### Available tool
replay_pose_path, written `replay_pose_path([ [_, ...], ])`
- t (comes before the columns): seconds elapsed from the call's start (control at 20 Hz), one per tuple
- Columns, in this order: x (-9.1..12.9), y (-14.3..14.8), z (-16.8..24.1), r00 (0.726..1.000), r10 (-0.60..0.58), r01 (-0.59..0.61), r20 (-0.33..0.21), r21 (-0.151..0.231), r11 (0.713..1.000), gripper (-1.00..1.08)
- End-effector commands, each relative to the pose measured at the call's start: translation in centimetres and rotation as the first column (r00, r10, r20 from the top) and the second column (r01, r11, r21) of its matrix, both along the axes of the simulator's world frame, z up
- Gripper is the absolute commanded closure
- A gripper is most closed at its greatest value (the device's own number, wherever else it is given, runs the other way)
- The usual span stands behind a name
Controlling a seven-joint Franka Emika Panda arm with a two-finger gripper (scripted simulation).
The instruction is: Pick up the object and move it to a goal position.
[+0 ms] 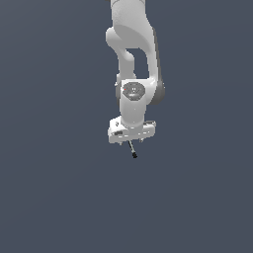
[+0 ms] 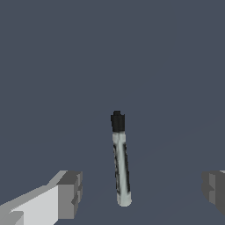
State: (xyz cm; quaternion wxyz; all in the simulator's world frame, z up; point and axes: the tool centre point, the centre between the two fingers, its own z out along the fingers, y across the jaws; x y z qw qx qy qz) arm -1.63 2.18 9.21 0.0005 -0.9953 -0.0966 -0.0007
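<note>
Fingers (image 2: pixel 70 193) frame the wrist view, grey pads set wide apart, one on each side with open space between them. Neither pad touches anything. Between them, clear of both, stands the rod (image 2: pixel 121 169): a thin grey shaft with pale highlights, capped by a black tip at its far end. It leans slightly in that view, and its lighter blunt end sits nearest the camera.

In the exterior view, the gripper (image 1: pixel 131 141) hangs at the end of the white arm (image 1: pixel 133 59), pointing downward against a plain dark blue-grey background. The rod (image 1: pixel 132 150) shows just below the gripper's underside, tiny, slanting down toward the exterior view's right, black tip lowest. Its upper end reaches up between the short fingers, but from this view I cannot tell whether it touches them.

The arm rises from the gripper through a round wrist joint (image 1: pixel 132 90) and bends upward out of the top of the exterior view.
</note>
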Motion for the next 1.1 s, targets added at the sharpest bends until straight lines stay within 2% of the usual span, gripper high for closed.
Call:
replay_pose_path([
  [0.0,-0.5,0.3,-1.4,0.999,0.036,-0.036,0.000,-0.001,0.999,-0.92],
  [0.3,-1.3,0.7,-3.1,0.997,0.080,-0.080,-0.001,-0.001,0.997,-0.92],
  [0.65,-1.3,0.7,-3.6,0.997,0.080,-0.080,-0.002,-0.001,0.997,-0.92],
  [1.05,-1.4,0.7,-7.2,0.997,0.083,-0.083,-0.002,-0.001,0.997,-0.92],
])
